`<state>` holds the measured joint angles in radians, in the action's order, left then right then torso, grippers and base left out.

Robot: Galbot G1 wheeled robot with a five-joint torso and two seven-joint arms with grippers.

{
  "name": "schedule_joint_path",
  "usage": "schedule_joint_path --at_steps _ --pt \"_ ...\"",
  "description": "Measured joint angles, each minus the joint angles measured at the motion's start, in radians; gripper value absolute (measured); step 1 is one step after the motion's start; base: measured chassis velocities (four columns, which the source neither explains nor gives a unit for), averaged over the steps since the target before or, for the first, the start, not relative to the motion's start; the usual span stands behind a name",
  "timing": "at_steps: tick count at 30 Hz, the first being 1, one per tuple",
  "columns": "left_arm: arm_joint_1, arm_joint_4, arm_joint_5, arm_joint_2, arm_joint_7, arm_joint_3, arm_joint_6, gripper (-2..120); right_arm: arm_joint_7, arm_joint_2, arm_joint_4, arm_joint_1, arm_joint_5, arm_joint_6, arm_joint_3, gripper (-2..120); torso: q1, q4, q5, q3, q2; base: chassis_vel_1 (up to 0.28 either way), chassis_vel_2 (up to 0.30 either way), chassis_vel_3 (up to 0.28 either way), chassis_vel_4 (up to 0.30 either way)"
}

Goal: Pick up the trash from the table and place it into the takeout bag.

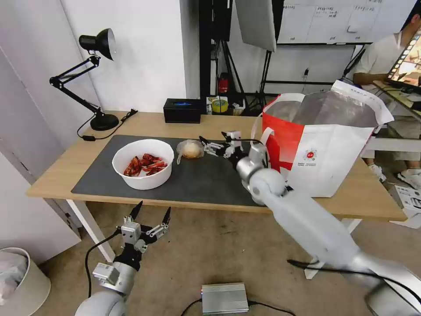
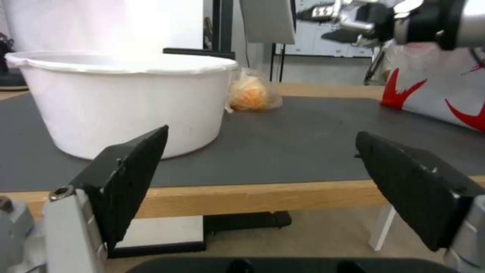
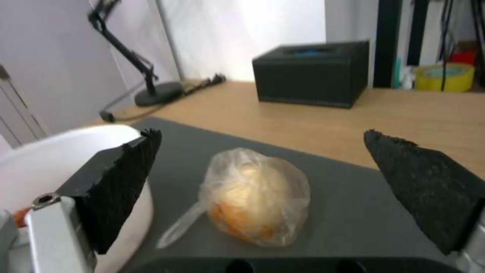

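Just ahead of our right gripper (image 3: 263, 159): the small clear bag with bun (image 3: 255, 199) lies on the dark mat, between the spread fingers, untouched.
Right gripper state: jaws wide apart, holding nothing.
Beside it: the white bowl (image 1: 142, 164) sits close, so we judge a straight descent best, closing gently on the bun.
Takeout bag (image 1: 326, 153): behind the right gripper, mouth open.
Left gripper (image 1: 147, 221): open, in front of the counter (image 1: 144, 123) edge.

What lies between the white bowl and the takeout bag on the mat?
In the head view, the bagged bun lies between white bowl and takeout bag, with the open right gripper beside it; otherwise bare mat.
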<state>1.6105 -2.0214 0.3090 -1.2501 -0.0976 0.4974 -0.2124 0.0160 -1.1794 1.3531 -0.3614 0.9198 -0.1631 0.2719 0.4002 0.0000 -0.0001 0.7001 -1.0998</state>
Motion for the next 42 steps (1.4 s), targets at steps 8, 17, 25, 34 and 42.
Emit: schedule_joint_path --at_steps 8,17,25,34,42 --pt "0.002 0.006 0.000 -0.007 0.000 0.003 -0.002 100 -0.080 -0.078 -0.189 0.120 -0.001 -0.059 0.034 100 0.000 0.0001 0.0000 0.000 0.000 0.000 0.000 0.000 0.000" --pt "0.017 -0.001 0.000 -0.008 -0.002 0.015 -0.005 100 -0.148 -0.164 -0.351 0.190 -0.066 -0.083 0.055 100 0.000 0.0000 0.0000 0.000 0.000 0.000 0.000 0.000 0.000" --pt "0.021 -0.007 0.001 -0.005 -0.003 0.019 -0.007 100 -0.207 -0.254 -0.508 0.219 -0.136 -0.081 0.050 100 0.000 0.0000 0.0000 0.000 0.000 0.000 0.000 0.000 0.000" --pt "0.027 -0.007 0.001 -0.008 -0.004 0.020 -0.015 100 -0.242 -0.318 -0.615 0.242 -0.213 -0.052 0.049 100 0.000 -0.0001 0.0000 0.000 0.000 0.000 0.000 0.000 0.000" --pt "0.027 -0.005 -0.007 -0.019 -0.003 0.010 -0.025 100 -0.260 -0.355 -0.688 0.253 -0.265 -0.030 0.046 100 0.000 -0.0001 0.0001 0.000 0.000 0.000 0.000 0.000 0.000"
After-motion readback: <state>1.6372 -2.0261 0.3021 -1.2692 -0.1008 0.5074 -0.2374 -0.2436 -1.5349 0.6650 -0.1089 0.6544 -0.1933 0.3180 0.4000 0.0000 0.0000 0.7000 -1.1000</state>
